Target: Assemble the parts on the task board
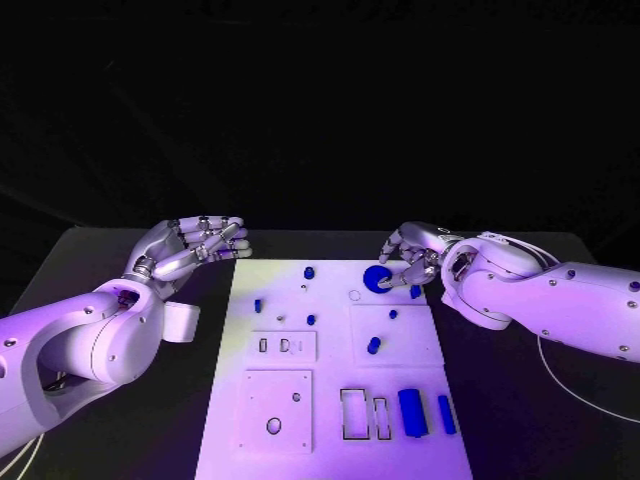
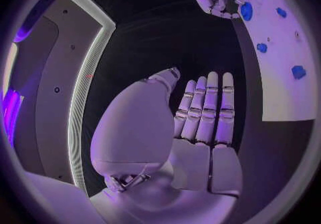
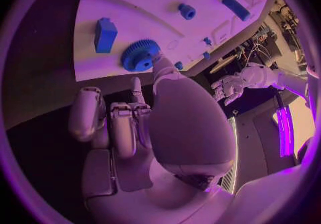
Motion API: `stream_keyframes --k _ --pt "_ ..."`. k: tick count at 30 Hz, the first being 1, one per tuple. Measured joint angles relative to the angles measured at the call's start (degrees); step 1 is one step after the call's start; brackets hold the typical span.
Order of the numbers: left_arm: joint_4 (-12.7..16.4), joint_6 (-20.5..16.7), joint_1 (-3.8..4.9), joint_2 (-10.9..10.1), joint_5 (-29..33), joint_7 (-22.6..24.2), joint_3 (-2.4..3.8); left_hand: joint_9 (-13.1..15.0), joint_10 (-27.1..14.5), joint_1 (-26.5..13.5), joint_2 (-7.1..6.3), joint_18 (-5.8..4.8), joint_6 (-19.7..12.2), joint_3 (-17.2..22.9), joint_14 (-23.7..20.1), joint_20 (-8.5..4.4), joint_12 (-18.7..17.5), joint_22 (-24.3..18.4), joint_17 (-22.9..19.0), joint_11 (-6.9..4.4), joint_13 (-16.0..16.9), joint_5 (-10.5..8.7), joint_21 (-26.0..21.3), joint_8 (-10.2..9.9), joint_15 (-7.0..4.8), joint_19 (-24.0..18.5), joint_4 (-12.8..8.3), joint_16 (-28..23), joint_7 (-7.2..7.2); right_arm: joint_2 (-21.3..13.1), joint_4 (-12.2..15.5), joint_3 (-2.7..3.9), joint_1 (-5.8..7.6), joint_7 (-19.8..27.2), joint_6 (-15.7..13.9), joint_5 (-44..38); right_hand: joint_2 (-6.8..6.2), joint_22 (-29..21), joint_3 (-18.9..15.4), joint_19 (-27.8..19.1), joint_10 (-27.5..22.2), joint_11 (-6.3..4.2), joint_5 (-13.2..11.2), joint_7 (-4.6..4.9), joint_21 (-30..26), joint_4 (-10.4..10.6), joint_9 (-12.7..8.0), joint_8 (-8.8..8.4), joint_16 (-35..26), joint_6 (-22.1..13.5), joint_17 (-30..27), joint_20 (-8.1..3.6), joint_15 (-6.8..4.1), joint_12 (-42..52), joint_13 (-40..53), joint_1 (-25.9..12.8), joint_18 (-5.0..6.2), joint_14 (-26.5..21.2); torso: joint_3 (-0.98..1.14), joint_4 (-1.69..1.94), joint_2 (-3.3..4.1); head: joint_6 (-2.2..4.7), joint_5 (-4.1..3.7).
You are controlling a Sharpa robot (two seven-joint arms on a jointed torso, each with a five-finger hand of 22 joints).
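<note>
We see a white task board running down the middle of the head view on a black table. Our right hand sits right of centre at the board's upper right corner, fingertips resting on a blue toothed gear. In the right wrist view one finger touches the gear's rim while the others are curled in side by side; we cannot tell whether the gear is truly pinched or only touched. Our left hand, left of centre just off the board's upper left corner, holds nothing, its fingers straight and pressed together.

The risk, as we judge it, is the gear. With contact only at its rim, it could tip, slide across the smooth plate, or settle crooked on its seat. Small blue pegs close by could be knocked.

The board looks hard, matte and flat, with raised square panels and rectangular cut-outs in the lower middle. The gear is a round disc with fine teeth and a raised hub. Two long blue bars lie at the lower right of the board. The hands are smooth, silvery and segmented.
</note>
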Motion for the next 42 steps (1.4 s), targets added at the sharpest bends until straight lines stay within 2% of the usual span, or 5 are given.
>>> stream_keyframes --k 20,26,28,35,42 --pt "-0.01 0.07 0.01 0.05 0.01 -0.05 0.00 0.00 0.20 0.00 0.00 0.00 0.00 0.00 0.00 0.00 0.00 -0.09 0.14 0.20 0.00 0.00 0.00 0.00 0.00 0.00 0.00 -0.26 0.00 1.26 -1.45 0.00 -0.46 -0.03 1.23 0.57 1.10 0.53 0.03 0.20 0.00 0.00 0.00 0.00 0.49 -0.02 0.22 0.23 0.00 0.00 -0.01 -0.21 0.00 -0.01 -0.01 1.12 0.00 0.00 0.11 -0.03 -0.03 -0.35 0.26" --pt "-0.01 0.08 0.01 0.04 0.01 -0.06 0.00 0.00 0.20 0.00 0.00 0.00 0.00 0.00 0.00 0.00 0.00 -0.08 0.14 0.20 0.00 0.00 0.00 0.00 0.00 0.00 0.00 -0.26 0.00 1.45 -1.60 0.06 -0.54 0.10 1.16 0.64 2.41 1.00 2.86 0.20 0.00 0.00 0.22 -0.05 0.54 -0.05 0.19 0.45 0.00 0.41 -0.02 -0.21 0.00 0.21 -0.02 2.44 0.00 0.00 0.13 0.03 -0.03 -0.44 0.33" --pt "-0.01 0.08 0.01 0.02 0.01 -0.06 0.00 0.00 0.20 0.00 0.00 0.00 0.00 0.00 0.00 0.00 0.00 -0.08 0.13 0.20 0.00 0.00 0.00 0.00 0.00 0.00 0.00 -0.26 0.00 1.47 -1.60 0.06 -0.56 0.16 1.05 0.69 2.88 1.20 4.24 0.20 0.00 -0.01 0.21 -0.24 0.72 0.03 -0.02 0.50 0.22 1.19 -0.02 -0.21 0.00 0.21 -0.02 2.42 -0.64 0.00 0.13 0.03 -0.03 -0.48 0.38" --pt "-0.07 0.09 0.01 0.02 0.02 -0.08 0.00 0.00 0.20 0.00 0.00 0.00 0.00 0.00 0.00 0.00 0.00 -0.08 0.13 0.20 0.00 0.00 0.00 0.00 0.00 0.00 0.00 -0.26 0.00 1.48 -1.50 0.04 -0.66 0.21 0.54 0.66 3.10 1.79 6.90 0.41 0.00 -0.01 0.11 -0.71 0.98 -0.09 -0.20 0.81 0.22 2.40 -0.02 -0.42 0.00 0.21 -0.02 2.50 -0.89 0.00 0.13 -0.03 -0.04 -0.49 0.47" --pt "-0.13 0.12 0.01 0.04 0.02 -0.10 0.00 -0.06 0.20 0.00 0.00 0.00 0.00 0.16 0.00 0.00 -0.27 -0.15 0.21 0.20 0.00 0.00 0.00 -0.23 0.00 0.00 -0.16 -0.26 0.00 1.24 -0.47 -0.08 -0.88 0.21 -1.04 -0.37 3.31 2.41 8.92 0.61 -0.11 -0.12 0.31 -0.59 1.51 -0.22 -0.26 0.66 0.22 2.87 -0.03 -0.62 0.00 0.21 -0.03 2.73 -0.89 0.00 0.13 -0.04 -0.06 -0.42 0.48"
